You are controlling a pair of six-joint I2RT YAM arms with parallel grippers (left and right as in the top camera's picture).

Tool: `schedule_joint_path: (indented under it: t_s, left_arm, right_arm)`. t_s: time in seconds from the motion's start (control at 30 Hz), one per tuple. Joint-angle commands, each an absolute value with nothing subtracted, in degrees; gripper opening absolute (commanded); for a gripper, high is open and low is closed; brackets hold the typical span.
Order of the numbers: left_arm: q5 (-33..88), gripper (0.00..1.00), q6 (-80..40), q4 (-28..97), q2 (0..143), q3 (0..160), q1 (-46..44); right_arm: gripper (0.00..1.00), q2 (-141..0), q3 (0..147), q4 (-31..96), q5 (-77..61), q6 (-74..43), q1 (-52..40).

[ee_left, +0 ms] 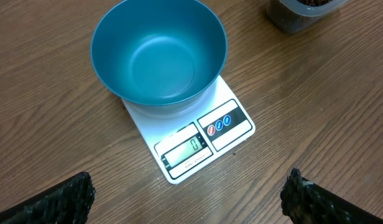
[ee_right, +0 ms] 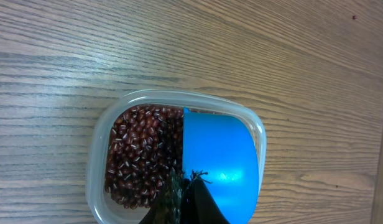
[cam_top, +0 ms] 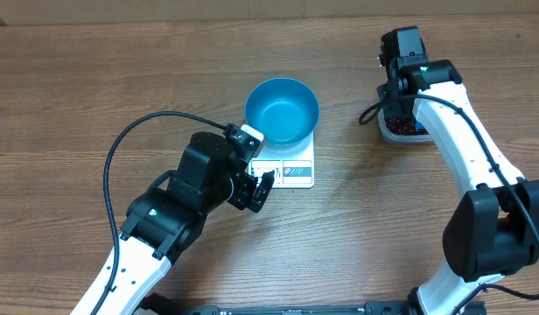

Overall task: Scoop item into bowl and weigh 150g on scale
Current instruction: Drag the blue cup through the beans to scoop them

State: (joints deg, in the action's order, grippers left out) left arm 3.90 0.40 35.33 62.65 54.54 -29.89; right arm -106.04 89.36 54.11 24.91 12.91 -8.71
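Beans [ee_right: 138, 155] are being scooped from the tub [ee_right: 95, 168], right claw [ee_right: 185, 199] clamping the scoop [ee_right: 219, 155], left claw [ee_left: 188, 196] standing apart; next we are needing a level carry to the bowl [cam_top: 282, 109].

tub [ee_left: 297, 18] cut off at bottom edge, beans [ee_right: 138, 155] partly under scoop [ee_right: 216, 155]

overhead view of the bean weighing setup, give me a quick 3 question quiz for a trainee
1. True or false: the round bright blue bowl is empty.
2. Fill in: the display on the small flat white square scale reads ___.
3. Where is the small blue plastic scoop? A in the bowl; B in the clear rectangular plastic tub with the dark red-brown beans; C on the scale.
Key: 1 true; 2 0; 3 B
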Motion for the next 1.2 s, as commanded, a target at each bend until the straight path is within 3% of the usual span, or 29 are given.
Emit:
schedule_joint_path:
  t_s: [0.0, 1.17]
  left_arm:
    - [4.49, 1.0, 1.52, 35.16, 62.54, 55.66, -29.54]
    - [4.51, 1.0, 1.5, 35.11, 62.54, 55.66, -29.54]
  right_arm:
    - [0.04, -106.52, 90.61, 53.84, 26.15, 13.61, -8.49]
    - [0.04, -109.82, 90.04, 52.58, 28.27, 14.28, -7.66]
